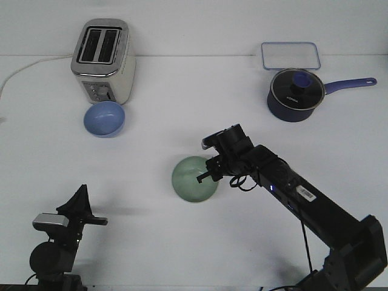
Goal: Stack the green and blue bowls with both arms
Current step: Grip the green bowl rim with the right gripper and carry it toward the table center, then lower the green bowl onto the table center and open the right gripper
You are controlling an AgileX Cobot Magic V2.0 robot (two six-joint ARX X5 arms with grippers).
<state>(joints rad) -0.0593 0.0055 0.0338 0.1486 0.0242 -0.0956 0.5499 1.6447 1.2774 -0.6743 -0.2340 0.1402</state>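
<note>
Right gripper (205,176) over the right side of the green bowl (193,179), fingertips at or just inside the rim; whether closed on the rim or merely poised there cannot be told from the front view. Right arm (303,197) stretching in from the near right corner, black, with a white label sticker on its forearm, print too small to read. Left gripper (80,197) low at the near left, raised and pointing up, fingers seen as one pointed shape, opening not readable, nothing visibly held, well apart from both bowls.

Green bowl upright on the white table (151,242), roughly mid-table, nothing visible inside it apart from the gripper tips at its edge.

Farther back and to the left, blue bowl (104,119) upright, nothing seen in it, just in front of the toaster (103,60) and touching or almost touching its base. Well apart from the green bowl and from the right gripper.

Toaster silver and cream, two slots on top, controls on its front face, markings not legible; white cord (24,68) trailing off to the left.

Far right, dark navy saucepan (294,94) with glass lid on, blue knob, long blue handle pointing right; white lettering on the lid, too small to read with certainty. Contents not visible. Just behind it, clear rectangular container (291,56) with a blue-edged rim, nothing visible inside.
</note>
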